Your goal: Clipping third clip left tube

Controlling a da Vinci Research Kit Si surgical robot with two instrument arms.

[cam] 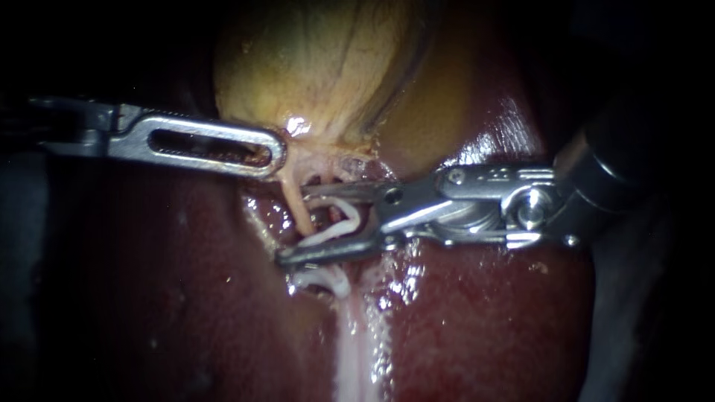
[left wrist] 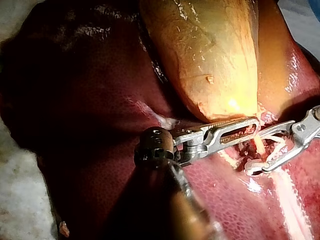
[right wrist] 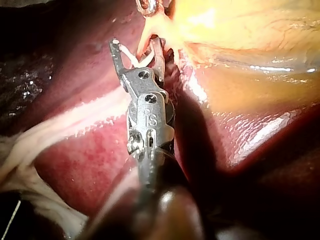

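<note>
Jaws of my slim steel right instrument (cam: 294, 227) hold one open white clip (cam: 350, 222) around the pale thin tube (cam: 298, 208). A second white clip (cam: 324, 279) sits nearer. My left instrument (cam: 277, 152) pinches the yellow gallbladder (cam: 320, 59).

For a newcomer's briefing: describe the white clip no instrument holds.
Find the yellow-tan gallbladder above the dark red liver. From its neck a thin pale tube runs down to the right instrument's pincer. Below the pincer sits the small white plastic clip, free, unlike the other clip held in the pincer.
</note>
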